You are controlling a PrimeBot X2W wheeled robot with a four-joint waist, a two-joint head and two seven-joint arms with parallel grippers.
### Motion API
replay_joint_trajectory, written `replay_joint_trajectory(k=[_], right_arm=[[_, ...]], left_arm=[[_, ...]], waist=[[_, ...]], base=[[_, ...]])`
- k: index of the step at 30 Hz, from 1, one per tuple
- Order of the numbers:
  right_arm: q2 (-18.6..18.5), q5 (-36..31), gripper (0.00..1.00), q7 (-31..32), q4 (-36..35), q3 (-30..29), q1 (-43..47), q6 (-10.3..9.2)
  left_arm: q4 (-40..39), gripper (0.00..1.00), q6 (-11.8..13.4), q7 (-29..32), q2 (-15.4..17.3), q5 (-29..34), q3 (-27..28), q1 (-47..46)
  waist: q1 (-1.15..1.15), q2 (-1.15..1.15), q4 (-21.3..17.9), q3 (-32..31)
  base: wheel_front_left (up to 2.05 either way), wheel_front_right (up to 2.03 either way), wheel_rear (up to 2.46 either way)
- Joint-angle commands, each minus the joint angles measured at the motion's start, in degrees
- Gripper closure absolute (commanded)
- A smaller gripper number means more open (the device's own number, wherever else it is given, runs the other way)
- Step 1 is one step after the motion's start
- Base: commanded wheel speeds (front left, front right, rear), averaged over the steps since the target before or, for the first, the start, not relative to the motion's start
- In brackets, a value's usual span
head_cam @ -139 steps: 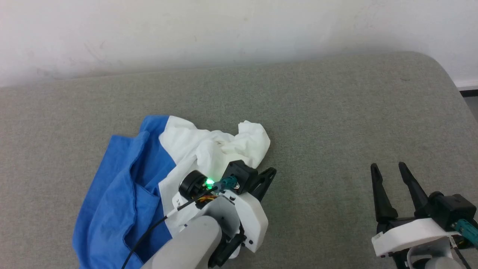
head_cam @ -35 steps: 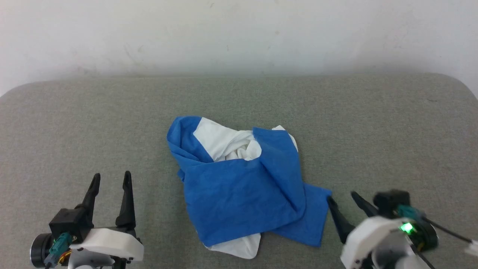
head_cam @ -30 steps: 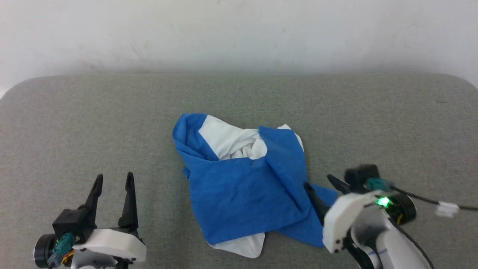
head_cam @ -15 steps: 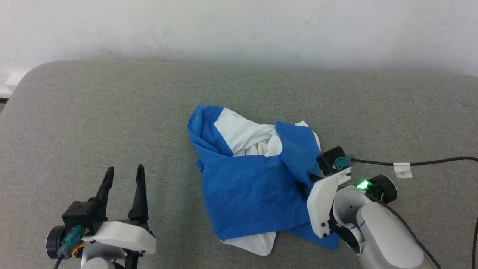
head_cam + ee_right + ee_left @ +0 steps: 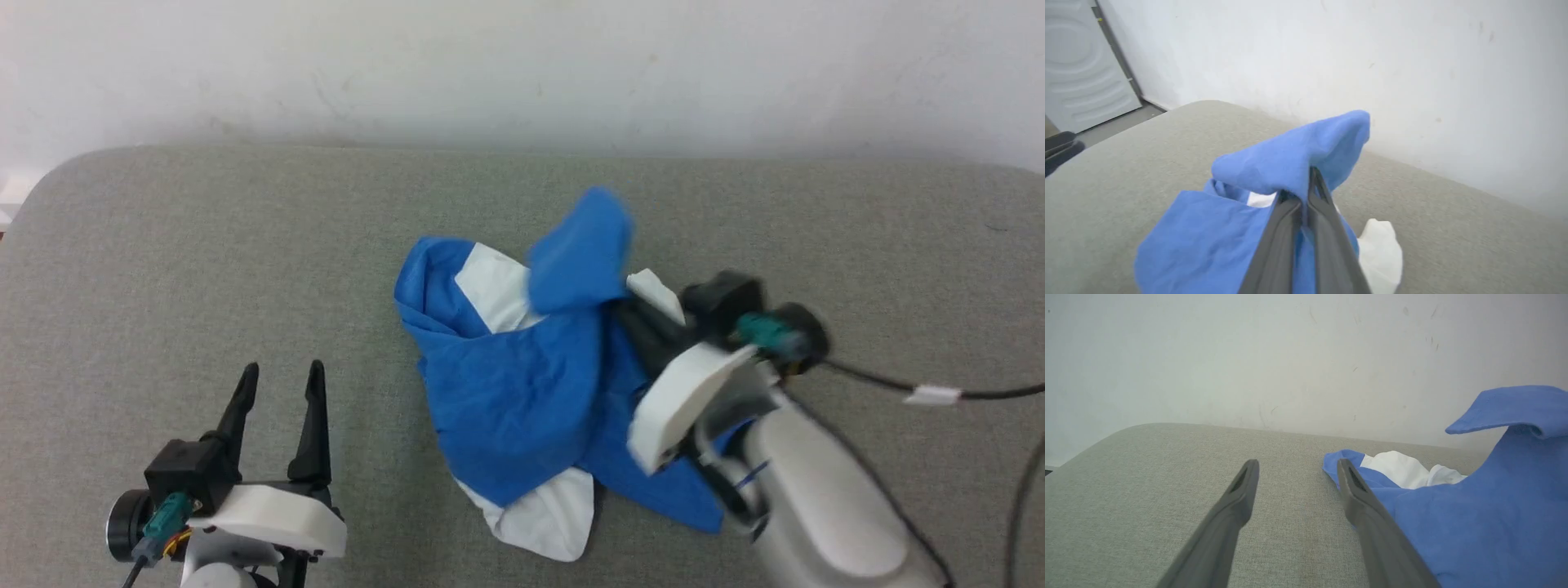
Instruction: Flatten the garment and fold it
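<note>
Right wrist view: right claw [image 5: 1306, 185] clamps blue fold of garment [image 5: 1286, 161]; left claw [image 5: 1296, 468] gapes.

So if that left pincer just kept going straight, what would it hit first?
Probably nothing until the wall: the left pincer points over grey cushion, beside the garment; depth unclear.

Left gripper [image 5: 282, 371] and right gripper [image 5: 1300, 188] are each built with two long dark tapered fingers [image 5: 1224, 522] on a white moulded shell [image 5: 273, 518]. A black block with a teal connector [image 5: 159, 518] is fitted at each wrist. A black cable [image 5: 865, 380] with a white tag [image 5: 931, 395] is attached on the right. The forearm [image 5: 824, 506] is pale grey.
</note>
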Motion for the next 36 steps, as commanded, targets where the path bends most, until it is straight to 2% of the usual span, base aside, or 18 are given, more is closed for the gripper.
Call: replay_joint_trajectory(k=[1,7,12,13,14,20,25,31,32,36], right_arm=[[0.5,1.5,1.00,-0.1,-1.7,3.9,1.2,-0.04],[-0.4,8.2,1.00,5.8,-6.5,22.3,6.0,-0.04],[-4.0,13.0,0.99,11.3,-5.9,29.8,9.1,-0.04],[-4.5,13.4,0.59,11.2,-5.8,30.1,9.3,-0.04],[-5.0,13.5,0.00,10.7,-5.7,30.3,9.5,-0.04],[-6.6,14.2,0.00,2.6,-10.1,27.9,11.3,-0.04],[-7.3,12.9,0.00,-3.5,-15.6,20.8,15.5,-0.04],[-4.4,5.6,0.00,-5.7,-19.6,4.6,21.3,-0.04],[-4.4,5.6,0.00,-5.7,-19.6,4.6,21.3,-0.04],[-1.5,-0.5,0.00,-6.2,-21.4,-7.0,24.4,-0.04]], left_arm=[[0.1,0.00,-0.4,-0.3,0.0,0.6,0.1,-1.0],[0.1,0.00,-0.6,-0.3,-0.1,0.8,0.0,-1.2],[0.3,0.00,-0.8,-0.3,-0.5,0.9,-0.1,-1.5],[0.4,0.00,-0.9,-0.3,-0.6,0.8,-0.1,-1.6],[0.5,0.00,-1.0,-0.3,-0.7,0.8,-0.2,-1.7],[1.4,0.00,-1.3,-0.3,-1.2,0.8,-0.6,-1.4],[1.9,0.00,-1.2,-0.2,-1.2,0.7,-1.0,-0.5],[1.7,0.00,-1.9,1.0,-1.0,0.7,-2.4,-0.1],[1.7,0.00,-1.9,1.0,-1.0,0.7,-2.4,-0.1],[1.1,0.00,-2.5,2.7,-1.3,0.6,-4.1,0.3]], waist=[[0.00,0.00,-0.3,-0.3],[0.00,0.00,-0.6,-0.2],[0.00,0.00,-0.8,0.3],[0.00,0.00,-0.7,0.4],[0.00,0.00,-0.7,0.5],[0.00,0.00,-1.1,0.0],[0.00,0.00,-1.6,-1.3],[0.00,0.00,-2.0,-2.4],[0.00,0.00,-2.0,-2.4],[0.00,0.00,-2.3,-2.8]], base=[[0.00,0.00,0.00],[0.00,0.00,0.00],[0.00,0.00,0.00],[0.00,0.00,0.00],[0.00,0.00,0.00],[0.00,0.00,0.00],[0.00,0.00,0.00],[0.00,0.00,0.00],[0.00,0.00,0.00],[0.00,0.00,0.00]])
